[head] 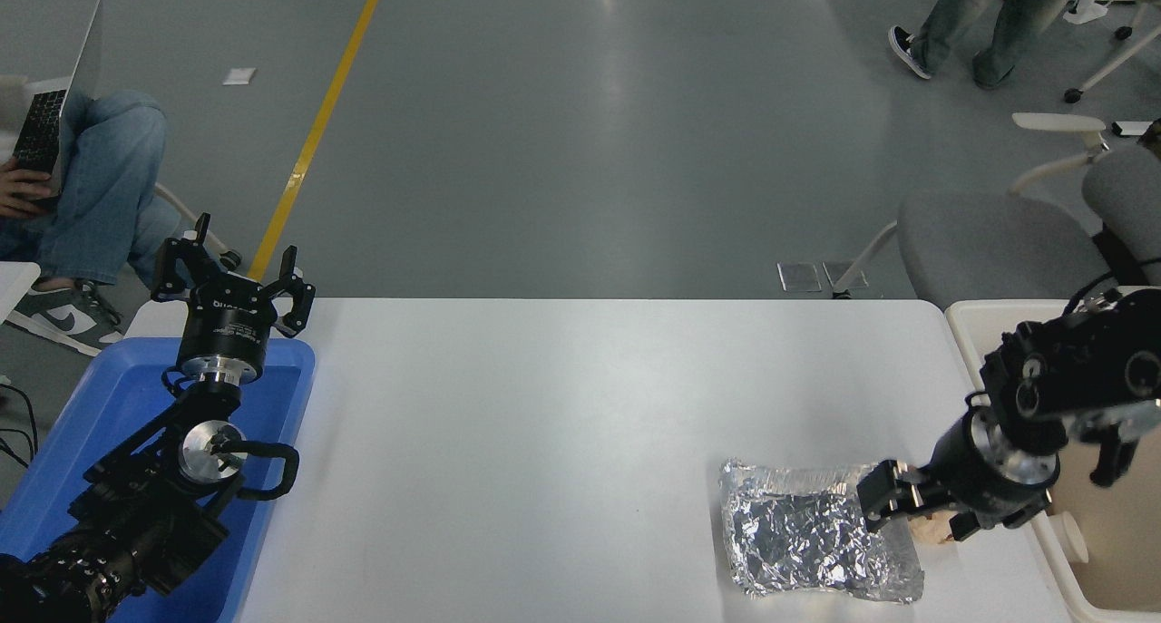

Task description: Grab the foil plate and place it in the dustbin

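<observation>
Only one camera here, the head view, so everything below comes from that. I'll use the foil plate (816, 541) as the anchor.

It sits flat on the white table (562, 405), on the right side and close to the near edge. It's crinkled shiny silver, roughly a rectangle with a bent-up rim that's pretty mashed along the near side, and its long axis runs left to right across the table. It looks thin and floppy, so my guess is it'll deform under a pinch rather than lift as a rigid tray.

The right gripper (916, 510) is low at the plate's far right corner, with the arm coming in from the right. The jaws are spread apart with nothing between them. One finger (877, 501) overlaps the plate's right rim in the picture; the other is just off that edge, over the spot where a bit of tan crumpled paper (934, 534) pokes out from under the wrist. Can't tell whether anything is actually touching foil yet. So the plate lies to the left of and slightly nearer than the pincer, and the right rim looks like the obvious bite point, provided it doesn't grab the paper too.

The dustbin (975, 319) is right of the plate, past the table's right edge: cream, deep, thick-rimmed.

The left gripper (238, 277) is way off to the plate's left, parked above a blue tray (100, 396), fingers apart and empty. The right arm is clearly the nearer one.
</observation>
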Motion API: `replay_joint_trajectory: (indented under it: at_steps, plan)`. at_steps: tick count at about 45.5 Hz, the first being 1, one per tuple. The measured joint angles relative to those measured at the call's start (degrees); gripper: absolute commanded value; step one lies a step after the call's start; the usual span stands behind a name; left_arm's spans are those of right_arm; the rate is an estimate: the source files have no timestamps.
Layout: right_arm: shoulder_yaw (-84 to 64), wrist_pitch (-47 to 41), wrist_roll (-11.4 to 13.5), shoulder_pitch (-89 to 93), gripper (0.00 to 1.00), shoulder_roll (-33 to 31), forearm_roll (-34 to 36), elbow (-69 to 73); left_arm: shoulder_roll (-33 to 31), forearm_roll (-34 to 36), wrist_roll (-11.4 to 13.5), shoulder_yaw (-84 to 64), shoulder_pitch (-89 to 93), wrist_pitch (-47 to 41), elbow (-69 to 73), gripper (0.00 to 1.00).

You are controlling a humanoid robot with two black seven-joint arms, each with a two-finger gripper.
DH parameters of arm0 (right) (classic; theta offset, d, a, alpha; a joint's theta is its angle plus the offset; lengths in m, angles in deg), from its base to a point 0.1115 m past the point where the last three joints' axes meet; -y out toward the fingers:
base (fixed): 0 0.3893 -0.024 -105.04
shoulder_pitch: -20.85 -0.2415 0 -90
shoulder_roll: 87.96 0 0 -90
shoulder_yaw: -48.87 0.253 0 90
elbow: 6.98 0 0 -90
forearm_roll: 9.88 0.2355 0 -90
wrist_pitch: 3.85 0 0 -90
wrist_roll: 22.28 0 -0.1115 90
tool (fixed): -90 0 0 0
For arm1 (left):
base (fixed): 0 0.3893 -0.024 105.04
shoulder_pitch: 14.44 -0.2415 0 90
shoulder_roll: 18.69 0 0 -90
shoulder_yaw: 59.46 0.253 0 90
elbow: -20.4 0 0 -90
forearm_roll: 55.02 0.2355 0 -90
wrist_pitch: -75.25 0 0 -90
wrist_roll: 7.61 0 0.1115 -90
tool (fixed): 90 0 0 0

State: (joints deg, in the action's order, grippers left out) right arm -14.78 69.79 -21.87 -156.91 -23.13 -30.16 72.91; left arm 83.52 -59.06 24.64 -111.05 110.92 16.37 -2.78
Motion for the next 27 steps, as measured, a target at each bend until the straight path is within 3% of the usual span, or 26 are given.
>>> replay_joint_trajectory:
  at_steps: [14, 24, 27]
  plan:
    - [0.9, 3.8, 0.3, 8.1, 0.89, 2.6, -0.6, -7.5, 0.0, 0.0, 0.0, 0.0, 0.0, 0.0, 0.0, 0.99]
    - [0.8, 5.4, 0.4, 11.2, 0.61, 3.9, -0.7, -11.2, 0.0, 0.0, 0.0, 0.0, 0.0, 0.0, 0.0, 0.99]
    - [0.8, 5.6, 0.4, 11.7, 0.46, 4.0, -0.9, -11.8, 0.0, 0.0, 0.0, 0.0, 0.0, 0.0, 0.0, 0.99]
